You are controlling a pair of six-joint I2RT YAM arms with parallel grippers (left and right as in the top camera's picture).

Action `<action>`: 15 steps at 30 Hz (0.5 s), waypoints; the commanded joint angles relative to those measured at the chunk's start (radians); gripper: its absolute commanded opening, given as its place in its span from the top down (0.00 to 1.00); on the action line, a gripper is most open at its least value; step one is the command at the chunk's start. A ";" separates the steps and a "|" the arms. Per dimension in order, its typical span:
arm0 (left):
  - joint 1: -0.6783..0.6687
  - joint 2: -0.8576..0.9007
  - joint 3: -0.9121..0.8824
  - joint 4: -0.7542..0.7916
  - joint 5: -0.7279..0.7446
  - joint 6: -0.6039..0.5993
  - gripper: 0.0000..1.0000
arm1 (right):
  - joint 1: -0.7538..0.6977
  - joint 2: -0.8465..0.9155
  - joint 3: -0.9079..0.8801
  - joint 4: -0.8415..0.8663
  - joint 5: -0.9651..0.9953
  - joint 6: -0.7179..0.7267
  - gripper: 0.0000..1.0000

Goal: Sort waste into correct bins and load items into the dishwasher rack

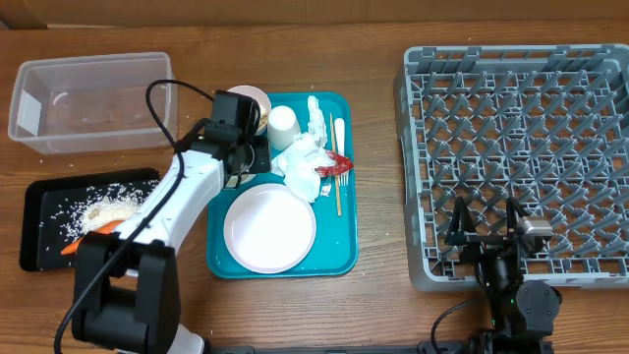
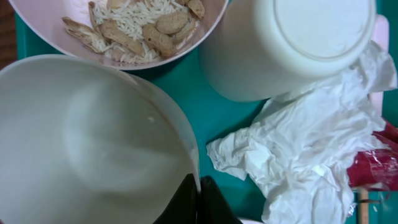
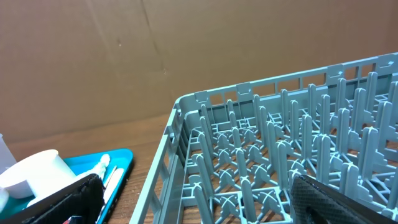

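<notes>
Your left gripper (image 2: pixel 200 200) sits at the rim of the empty white round bowl (image 2: pixel 81 137) on the teal plastic serving tray (image 2: pixel 217 118), likely to let it go; its closure I cannot tell. Your right gripper (image 1: pixel 484 228), spread wide, waits right of the tray over the grey grid rack (image 1: pixel 550 118).

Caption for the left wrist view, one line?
Left jaws pinch rim of empty white bowl, beside scrap-filled bowl, white cup, crumpled napkin.

A warm brown wooden table (image 1: pixel 378 147), its grain running from side to side, lay under soft, even light, and beyond its far edge stood a plain brown cardboard panel (image 3: pixel 124 50) marked by faint creases.
</notes>
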 commanded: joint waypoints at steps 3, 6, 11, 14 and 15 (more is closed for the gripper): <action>-0.008 0.015 0.013 -0.011 -0.033 -0.011 0.66 | -0.002 -0.008 -0.010 0.006 0.003 -0.004 0.00; -0.008 0.015 0.065 -0.096 -0.041 -0.010 0.35 | -0.002 -0.008 -0.010 0.006 0.003 -0.004 0.00; -0.006 0.015 0.222 -0.159 -0.119 0.035 0.24 | -0.002 -0.008 -0.010 0.006 0.003 -0.004 0.00; -0.005 0.015 0.254 -0.084 -0.179 0.103 0.24 | -0.002 -0.008 -0.010 0.006 0.003 -0.004 0.00; -0.005 0.018 0.254 -0.060 -0.198 0.134 0.25 | -0.002 -0.008 -0.010 0.006 0.003 -0.004 0.00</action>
